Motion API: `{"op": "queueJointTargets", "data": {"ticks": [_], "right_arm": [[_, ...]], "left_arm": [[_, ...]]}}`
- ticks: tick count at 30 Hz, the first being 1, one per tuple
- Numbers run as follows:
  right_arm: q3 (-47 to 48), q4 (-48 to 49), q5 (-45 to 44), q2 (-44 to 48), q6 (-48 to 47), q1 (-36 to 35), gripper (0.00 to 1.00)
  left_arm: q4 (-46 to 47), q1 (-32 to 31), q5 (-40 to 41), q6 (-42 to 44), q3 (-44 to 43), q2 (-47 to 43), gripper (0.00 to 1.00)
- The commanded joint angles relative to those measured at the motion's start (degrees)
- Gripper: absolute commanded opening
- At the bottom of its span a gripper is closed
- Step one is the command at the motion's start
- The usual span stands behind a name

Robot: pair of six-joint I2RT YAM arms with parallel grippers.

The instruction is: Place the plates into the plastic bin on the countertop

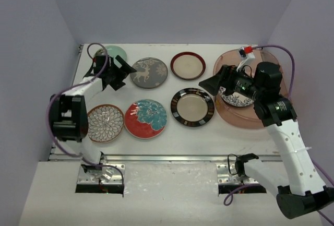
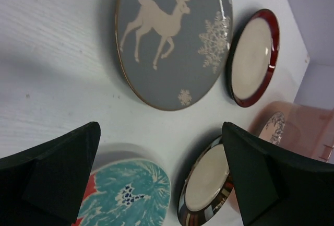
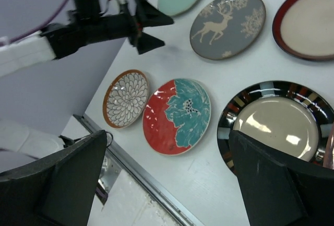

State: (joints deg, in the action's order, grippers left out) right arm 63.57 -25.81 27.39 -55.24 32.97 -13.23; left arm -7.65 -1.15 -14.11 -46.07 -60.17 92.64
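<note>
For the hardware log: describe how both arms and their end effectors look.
Left arm and right arm: white links, black joints, each trailing a purple cable. Left end effector and right end effector: black wedge-shaped fingers.

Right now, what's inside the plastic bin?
One blue-white patterned plate lies in the plastic bin. The right arm covers part of that plate and of the bin's floor; more plates there cannot be ruled out.

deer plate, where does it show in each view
top external: deer plate in the far row, second from the left.
left wrist: deer plate at upper centre.
right wrist: deer plate at top, right of centre.
shared landmark: maroon-rimmed plate to its right in every view.
</note>
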Motion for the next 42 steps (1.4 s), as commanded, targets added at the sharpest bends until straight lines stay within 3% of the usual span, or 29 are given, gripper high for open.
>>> {"op": "queueJointTargets", "data": {"ticks": [1,4,12,20,23,28,33,37,42], "right_arm": [[-0.7,1.6,3.4,4.7,-3.1,0.1,0.99],[-3.6,3.0,6.8,6.6,-4.2,0.1,0.99],[-6.9,8.9,14.4,6.6,-3.0,0.1,0.99],[-6.8,10.4,15.1,4.2,-2.6,0.1,0.99],[-6.8,10.4,15.0,3.6,-2.7,0.1,0.99],[-7.4,11.8,15.7,2.0,-2.5,0.1,0.98],[-8.0,13.7,16.8,-1.4,-1.9,0.1,0.99],[-7.8,15.9,22.7,-5.6,-1.0,0.1,0.99],[-6.5,20.4,25.7,-12.9,2.5,0.0,0.99]], "left_arm": [[4.5,0.7,-8.1,2.9,-10.6,12.1,1.0],[0.0,1.1,-7.0,5.4,-16.6,21.8,0.99],[-1.4,1.2,-3.6,8.4,-20.3,29.6,0.94],[3.0,3.9,-8.4,5.8,-19.5,33.3,0.45],[3.7,4.2,-8.6,5.6,-19.7,34.0,0.35],[4.8,4.6,-10.0,4.8,-19.7,35.1,0.03],[6.8,6.2,-6.1,1.7,-13.4,27.5,0.0],[18.1,7.2,-4.0,-3.5,-1.5,13.4,0.0],[34.8,7.3,-15.6,-10.6,7.7,2.9,0.0]]}}
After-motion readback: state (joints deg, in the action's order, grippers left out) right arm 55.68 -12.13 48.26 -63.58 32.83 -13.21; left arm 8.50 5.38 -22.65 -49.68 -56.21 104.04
